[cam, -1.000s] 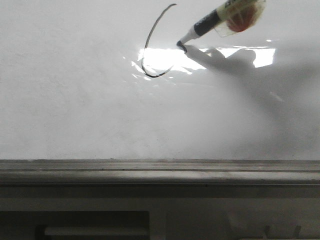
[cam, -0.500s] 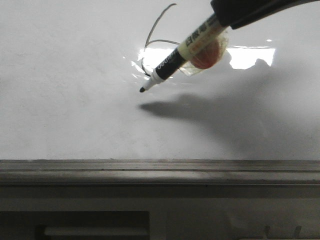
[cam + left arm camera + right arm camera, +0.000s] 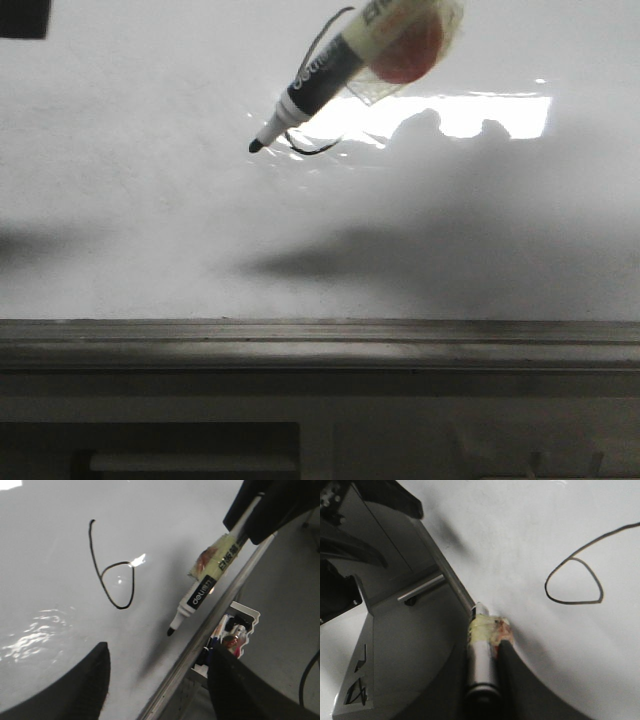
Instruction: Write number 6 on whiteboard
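— Where's the number 6 [image 3: 112, 570]?

— I see it drawn in black on the whiteboard [image 3: 120, 220], closed loop, beside the bright reflection.

— And the claws?

— My right gripper [image 3: 485, 680] clamps the marker [image 3: 320, 85], tip lifted clear of the board. My left gripper [image 3: 155, 680] hangs spread wide, holding nothing.

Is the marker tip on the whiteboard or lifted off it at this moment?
Lifted off. In the left wrist view the marker tip hangs clear of the whiteboard, beside the closed number 6.
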You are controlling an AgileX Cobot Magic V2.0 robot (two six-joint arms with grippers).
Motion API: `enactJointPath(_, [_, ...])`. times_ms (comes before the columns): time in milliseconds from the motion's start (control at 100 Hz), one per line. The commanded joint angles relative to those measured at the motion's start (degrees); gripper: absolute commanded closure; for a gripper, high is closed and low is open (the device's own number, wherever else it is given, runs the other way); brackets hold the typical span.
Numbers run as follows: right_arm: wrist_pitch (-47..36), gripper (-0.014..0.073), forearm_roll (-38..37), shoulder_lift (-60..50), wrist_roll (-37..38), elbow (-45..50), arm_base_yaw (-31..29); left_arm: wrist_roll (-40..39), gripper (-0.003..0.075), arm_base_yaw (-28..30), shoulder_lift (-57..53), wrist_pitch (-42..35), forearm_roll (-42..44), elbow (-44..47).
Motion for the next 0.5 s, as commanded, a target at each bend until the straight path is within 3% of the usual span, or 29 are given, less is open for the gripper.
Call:
enactJointPath(0, [1.0, 0.0638, 1.8, 0.8, 0.0, -3.5, 0.1, 0.5, 0.0332, -4.5, 3.0, -2.8, -2.3, -3.6])
enactJointPath(250, [4.7, 0.0638, 2.5, 2.8, 0.0, -6.0, 0.2, 3.2, 0.0332, -14.8, 14.1, -7.6, -0.8, -9.4])
enactJointPath(490, [5.5, 0.0638, 2.5, 2.8, 0.0, -6.0, 0.2, 3.2, 0.0337, -17.5, 19.5, -10.5, 0.3, -12.6])
